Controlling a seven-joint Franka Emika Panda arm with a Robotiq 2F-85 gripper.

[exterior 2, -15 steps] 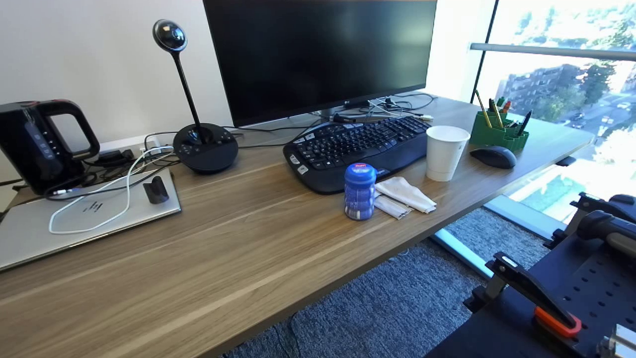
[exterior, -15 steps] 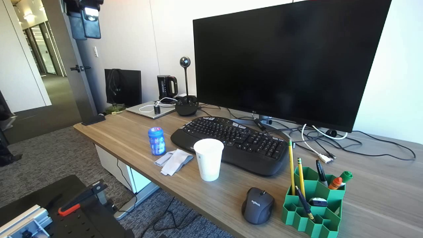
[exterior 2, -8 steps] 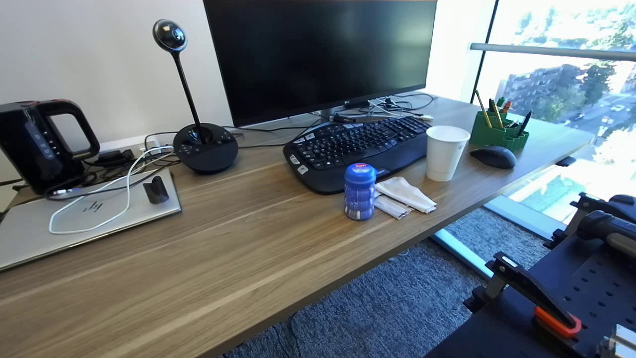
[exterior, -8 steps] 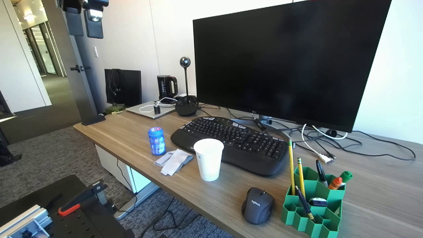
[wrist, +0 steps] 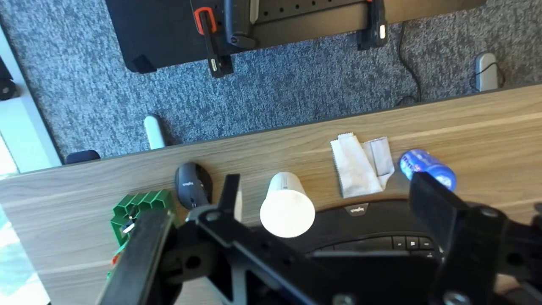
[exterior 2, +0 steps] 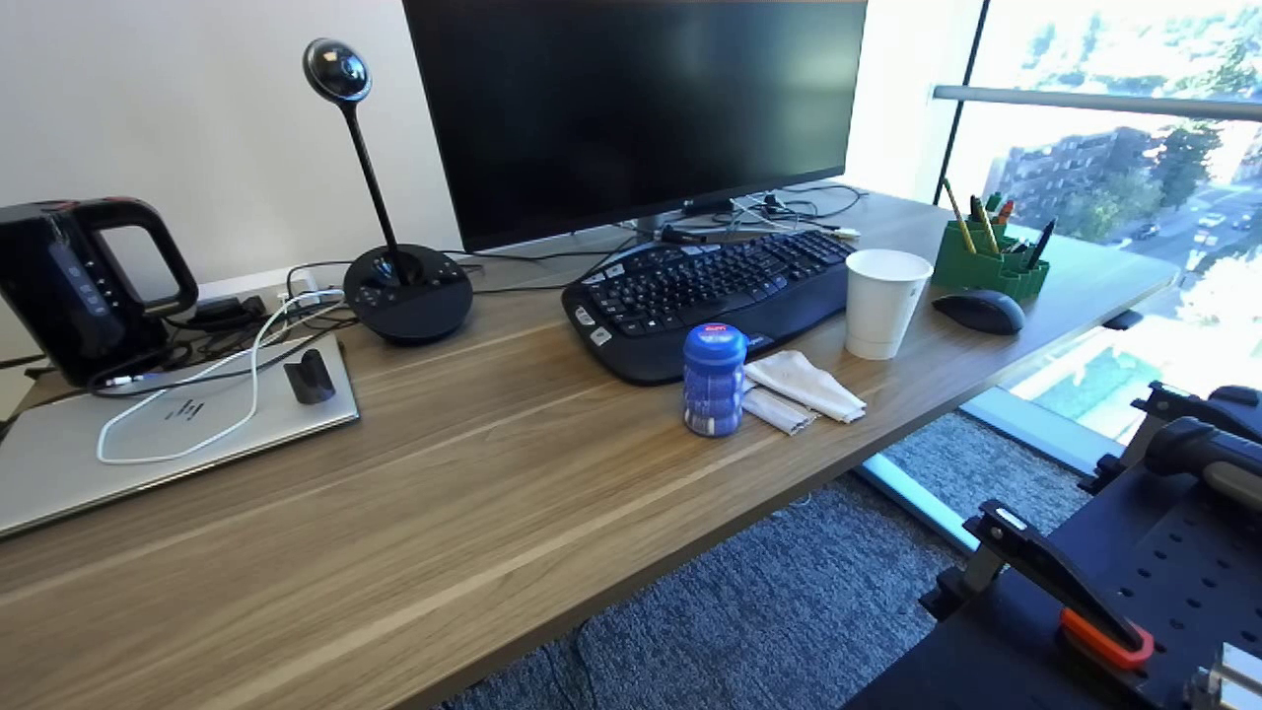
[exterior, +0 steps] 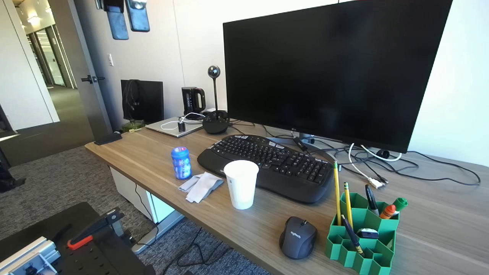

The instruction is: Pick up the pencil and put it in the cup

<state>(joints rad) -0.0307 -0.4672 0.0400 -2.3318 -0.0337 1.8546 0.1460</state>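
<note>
Two yellow pencils, a taller pencil (exterior: pixel 337 194) and a shorter pencil (exterior: pixel 348 204), stand in the green blocky holder (exterior: pixel 344 254) at the desk's near right; both exterior views show them. In the wrist view my gripper's parts cover most of that holder (wrist: pixel 159 199), and the pencils cannot be made out. The white cup (exterior: pixel 241 187) (exterior 2: pixel 884 306) stands upright in front of the keyboard. High above the desk, my gripper (exterior: pixel 131 34) is open, its two fingers apart with nothing between them. From the wrist, the cup (wrist: pixel 284 182) appears below, between the open fingers, well apart from them.
A black mouse (exterior: pixel 298 237) sits between cup and holder. Left of the cup lie a grey cloth (exterior: pixel 201 186) and a blue can (exterior: pixel 181 163). The keyboard (exterior: pixel 267 164) and large monitor (exterior: pixel 328 76) are behind. A pen (exterior: pixel 352 235) and markers share the holder.
In an exterior view my gripper has shifted right and slightly upward, and its two fingers show further apart in the picture. Everything on the desk has stayed in place.
</note>
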